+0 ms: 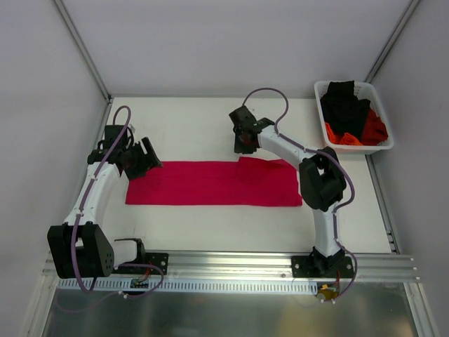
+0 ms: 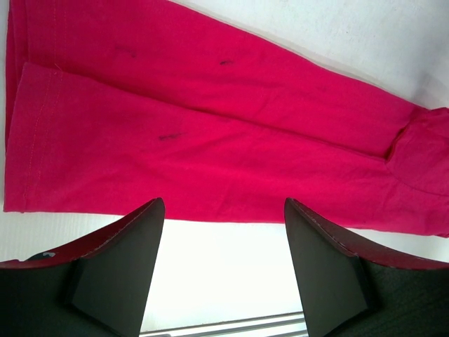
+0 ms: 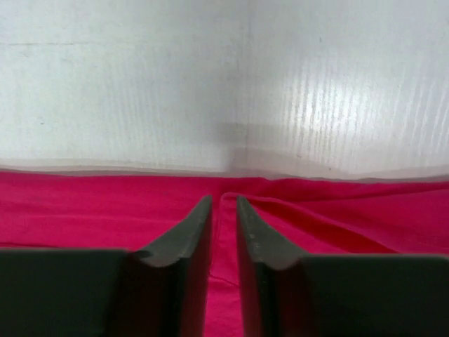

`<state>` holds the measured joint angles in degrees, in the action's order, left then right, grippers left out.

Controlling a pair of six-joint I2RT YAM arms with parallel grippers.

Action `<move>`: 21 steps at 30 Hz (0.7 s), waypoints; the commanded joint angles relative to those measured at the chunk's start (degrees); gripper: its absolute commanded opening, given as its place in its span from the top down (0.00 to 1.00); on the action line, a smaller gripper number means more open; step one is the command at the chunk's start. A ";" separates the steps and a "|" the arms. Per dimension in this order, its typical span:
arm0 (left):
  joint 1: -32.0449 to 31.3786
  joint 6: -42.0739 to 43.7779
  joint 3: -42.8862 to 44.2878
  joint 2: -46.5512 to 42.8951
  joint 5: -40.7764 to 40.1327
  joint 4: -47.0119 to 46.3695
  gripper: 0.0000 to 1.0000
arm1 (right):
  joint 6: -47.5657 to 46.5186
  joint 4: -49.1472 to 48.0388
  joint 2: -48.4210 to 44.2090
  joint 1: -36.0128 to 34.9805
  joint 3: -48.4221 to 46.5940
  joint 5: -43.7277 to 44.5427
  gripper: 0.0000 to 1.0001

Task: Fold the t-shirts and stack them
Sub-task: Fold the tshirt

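Note:
The crimson-pink t-shirt (image 1: 210,184) lies flat as a long folded strip across the middle of the table. It also shows in the left wrist view (image 2: 210,126) and the right wrist view (image 3: 105,210). My left gripper (image 1: 146,160) is open and empty above the strip's left end, jaws wide apart (image 2: 224,203). My right gripper (image 1: 244,146) is at the strip's far edge, right of centre. Its jaws are nearly together with nothing between them. A small flap of cloth is raised beside it.
A white plastic basket (image 1: 379,96) stands at the back right corner, holding a black t-shirt (image 1: 344,105) and an orange-red t-shirt (image 1: 375,130). Metal frame rails run along the table's sides and near edge.

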<state>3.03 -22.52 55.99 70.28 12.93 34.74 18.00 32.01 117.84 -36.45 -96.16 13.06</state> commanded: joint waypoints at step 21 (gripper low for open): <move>-0.30 0.81 1.41 1.09 2.01 -2.05 0.30 | 12.84 1.58 -23.44 6.73 27.48 -1.01 0.34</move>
<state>3.03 -21.91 55.99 71.37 13.28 33.45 21.56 36.03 95.18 -31.42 -75.70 12.10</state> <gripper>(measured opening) 0.698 0.658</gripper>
